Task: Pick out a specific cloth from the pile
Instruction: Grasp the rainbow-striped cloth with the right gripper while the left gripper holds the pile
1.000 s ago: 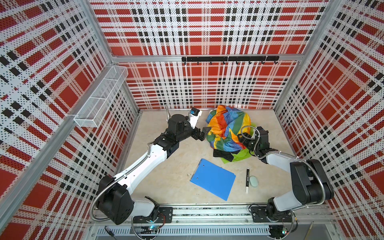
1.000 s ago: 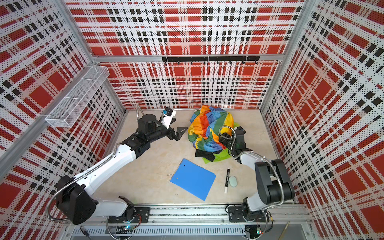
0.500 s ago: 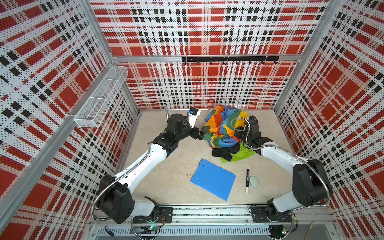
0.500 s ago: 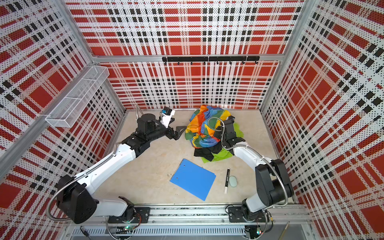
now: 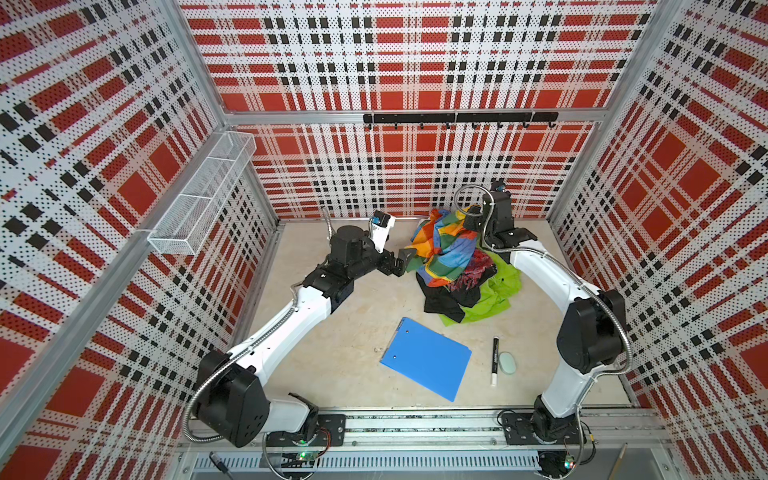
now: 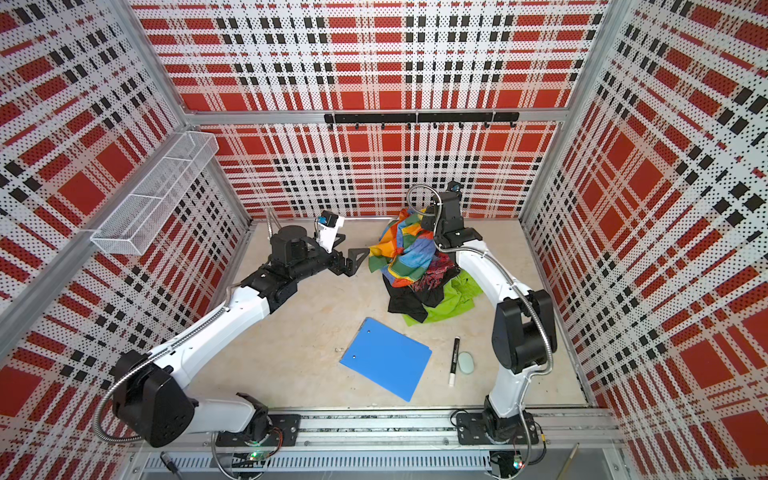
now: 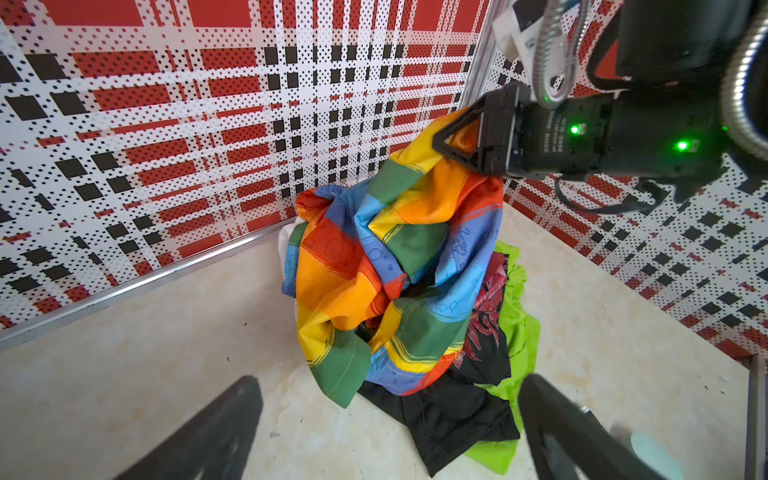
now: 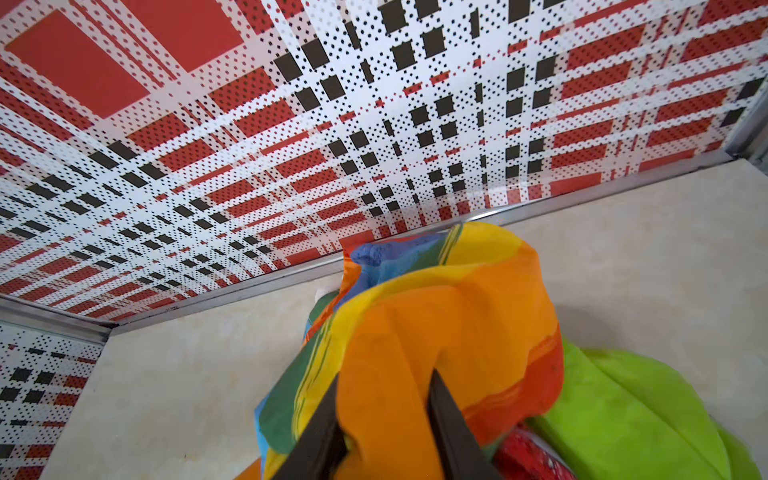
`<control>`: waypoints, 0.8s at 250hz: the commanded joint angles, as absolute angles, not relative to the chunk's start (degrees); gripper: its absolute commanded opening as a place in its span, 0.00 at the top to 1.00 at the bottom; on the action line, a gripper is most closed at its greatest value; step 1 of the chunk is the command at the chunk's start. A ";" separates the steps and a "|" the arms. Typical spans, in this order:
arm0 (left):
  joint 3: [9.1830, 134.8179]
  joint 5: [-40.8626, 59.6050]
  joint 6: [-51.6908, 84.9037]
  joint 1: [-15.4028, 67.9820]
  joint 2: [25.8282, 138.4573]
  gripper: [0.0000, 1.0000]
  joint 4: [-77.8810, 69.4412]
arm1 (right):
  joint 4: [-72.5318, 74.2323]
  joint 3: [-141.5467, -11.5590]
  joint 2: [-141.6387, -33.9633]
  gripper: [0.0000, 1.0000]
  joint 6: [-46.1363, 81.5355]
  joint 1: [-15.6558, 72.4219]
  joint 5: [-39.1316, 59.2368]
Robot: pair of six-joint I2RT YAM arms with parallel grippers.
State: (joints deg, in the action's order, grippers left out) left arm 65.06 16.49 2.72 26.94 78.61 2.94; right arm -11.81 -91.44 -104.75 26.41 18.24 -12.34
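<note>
The pile [image 5: 453, 266] [image 6: 409, 266] lies near the back wall. The cloth [image 5: 496, 295] [image 6: 457, 301] [image 7: 517, 332] [image 8: 623, 411], plain lime green, lies flat at its bottom, partly under a black garment with red-pink print [image 5: 446, 299]. My right gripper [image 5: 473, 223] [image 6: 428, 222] [image 8: 386, 378] [image 7: 457, 143] is shut on an orange fold of the rainbow-striped cloth [image 5: 444, 249] [image 7: 395, 266], holding its top raised above the heap. Beside the pile's left edge my left gripper [image 5: 404, 262] [image 6: 358, 259] [image 7: 390, 388] stands open, holding nothing.
A blue clipboard [image 5: 426, 357] lies in front of the pile, with a black marker [image 5: 495, 360] and a pale green oval piece [image 5: 507, 362] to its right. A wire basket [image 5: 199, 199] hangs on the left wall. A hook rail [image 5: 457, 118] runs along the back wall.
My right gripper has shut on the rainbow-striped cloth and risen toward the back wall, pulling it up off the heap and baring more black garment and green cloth. The left arm has barely moved.
</note>
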 commanded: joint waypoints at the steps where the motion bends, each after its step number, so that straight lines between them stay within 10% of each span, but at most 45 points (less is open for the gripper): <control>1: 66.82 16.29 3.66 26.72 78.31 0.01 1.14 | -12.43 -92.44 -109.51 0.66 25.95 17.96 -10.19; 81: 67.15 17.58 4.72 26.46 78.73 0.01 1.14 | -7.85 -81.79 -115.76 0.65 30.58 17.97 -6.33; 200: 67.27 17.80 5.25 26.29 79.01 0.01 1.16 | -10.01 -79.28 -104.87 0.34 27.42 18.02 -6.58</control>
